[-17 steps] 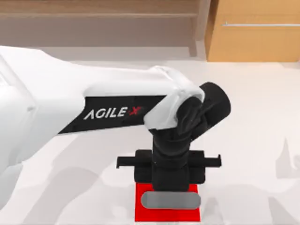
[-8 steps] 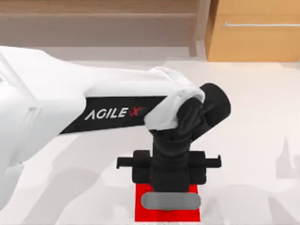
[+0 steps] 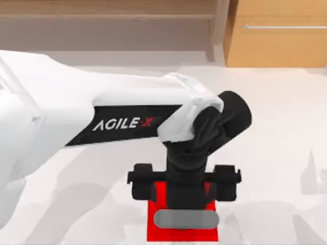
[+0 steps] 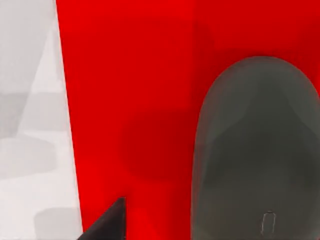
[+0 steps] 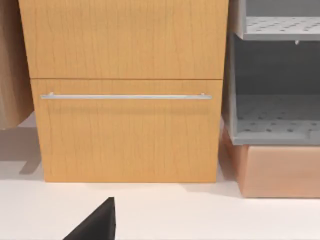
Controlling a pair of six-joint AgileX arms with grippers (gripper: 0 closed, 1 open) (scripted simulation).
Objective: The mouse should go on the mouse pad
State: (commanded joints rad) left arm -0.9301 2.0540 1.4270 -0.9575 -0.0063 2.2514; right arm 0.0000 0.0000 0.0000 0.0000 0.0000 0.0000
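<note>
While over the mouse pad [image 3: 156,212], left arm reaching down, fingers [image 3: 184,186] apart above the mouse [image 3: 186,219].

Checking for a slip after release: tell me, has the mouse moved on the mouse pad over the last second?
No. The mouse lies at the same spot on the mouse pad; only the left gripper above it has spread open.
</note>
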